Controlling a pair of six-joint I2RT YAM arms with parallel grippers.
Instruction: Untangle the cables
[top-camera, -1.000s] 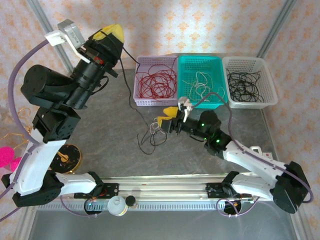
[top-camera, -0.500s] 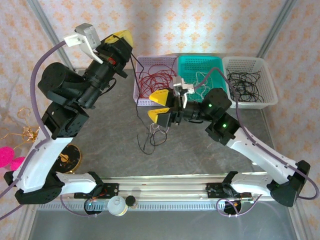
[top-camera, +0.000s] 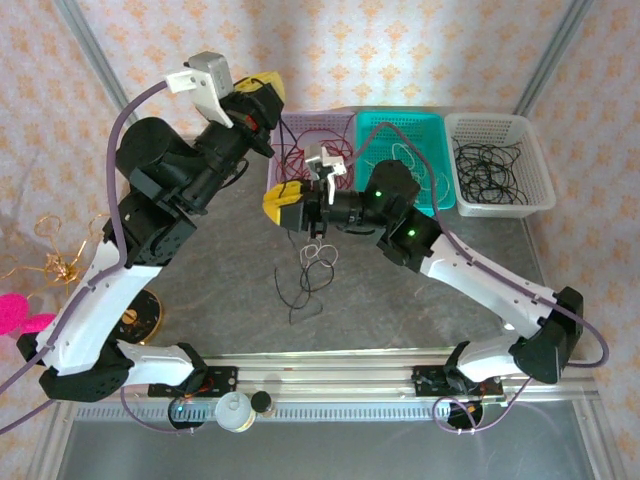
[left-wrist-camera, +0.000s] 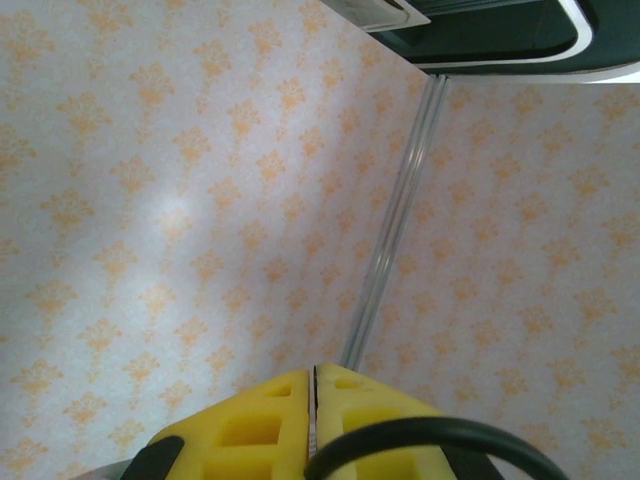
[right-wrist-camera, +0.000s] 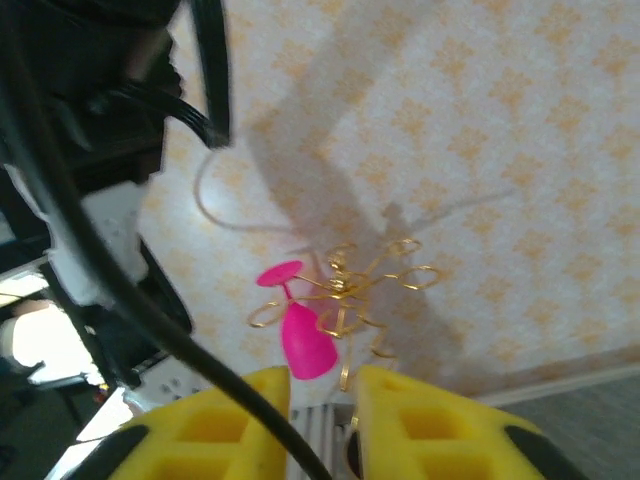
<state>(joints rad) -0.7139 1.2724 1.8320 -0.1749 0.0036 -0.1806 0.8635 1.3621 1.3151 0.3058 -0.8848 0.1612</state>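
A small tangle of white and black cables (top-camera: 318, 250) lies on the grey table (top-camera: 220, 290), with a black tail (top-camera: 298, 298) trailing toward me. My left gripper (top-camera: 268, 85) (left-wrist-camera: 314, 368) is raised high and shut. A thin dark strand (top-camera: 290, 150) runs from it down toward the tangle. My right gripper (top-camera: 280, 203) (right-wrist-camera: 325, 375) hovers high above the tangle. Its yellow fingers (right-wrist-camera: 430, 420) stand a narrow gap apart. A black strand (right-wrist-camera: 120, 290) crosses its left finger toward that gap, and I cannot tell whether it is pinched.
Three baskets line the back: lilac (top-camera: 300, 117) with red cables (top-camera: 305, 155), teal (top-camera: 400, 115) with white ones, white (top-camera: 500, 118) with black ones (top-camera: 490, 165). A gold wire stand (top-camera: 55, 262) (right-wrist-camera: 370, 285) with a pink glass (top-camera: 15, 310) (right-wrist-camera: 305, 335) stands far left.
The left arm has swung lower and rightward, still shut. The right gripper rose higher and moved left, opened wide, then narrowed beside the hanging strand.
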